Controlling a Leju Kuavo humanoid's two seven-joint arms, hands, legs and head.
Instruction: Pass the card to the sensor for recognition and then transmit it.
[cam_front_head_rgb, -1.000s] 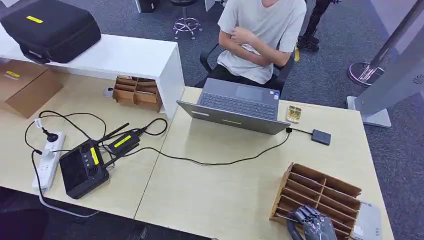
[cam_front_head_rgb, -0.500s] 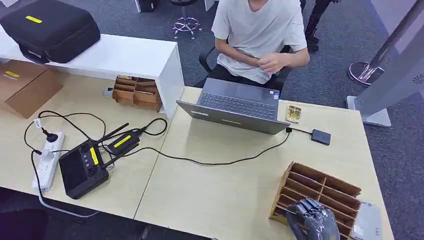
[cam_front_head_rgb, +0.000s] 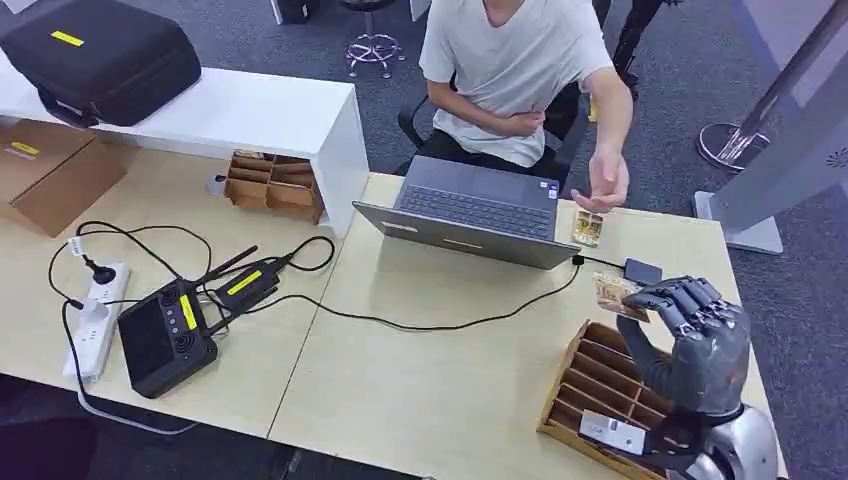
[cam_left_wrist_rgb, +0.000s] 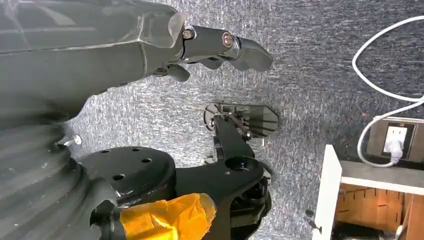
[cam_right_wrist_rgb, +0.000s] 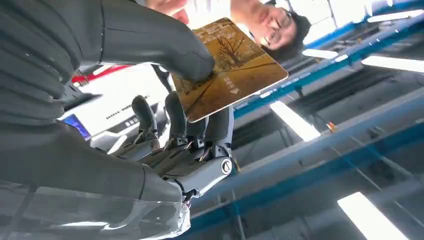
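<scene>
The card (cam_front_head_rgb: 611, 295), a thin golden-brown rectangle with a printed pattern, is raised above the bench (cam_front_head_rgb: 440, 380), pinched at one end by the right robot hand (cam_front_head_rgb: 690, 320). In the right wrist view the thick thumb presses on the card's printed face while darker fingers (cam_right_wrist_rgb: 175, 117) back it from the other side, leaving most of the card jutting free past the fingertips. It looks light, stiff and smooth, so I judge it apt to slip or pivot if the pinch loosens; a flat hold across one short end, as here, keeps the free end clear for reading and for someone else to take.

Just beyond the card lies the small dark sensor (cam_front_head_rgb: 642, 272), wired by a black cable (cam_front_head_rgb: 450, 322) to the open laptop (cam_front_head_rgb: 480, 210). The card hangs near it but not yet over it. A second card (cam_front_head_rgb: 587, 228) lies flat on the bench beside the laptop. Below the right robot hand stands a wooden slotted rack (cam_front_head_rgb: 600, 370).

Across the bench a seated person stretches one hand (cam_front_head_rgb: 603, 185) out, palm open, towards the robot's side, probably waiting to receive.

The left robot hand (cam_left_wrist_rgb: 215, 47) hangs over grey carpet, fingers loosely apart and holding nothing.
</scene>
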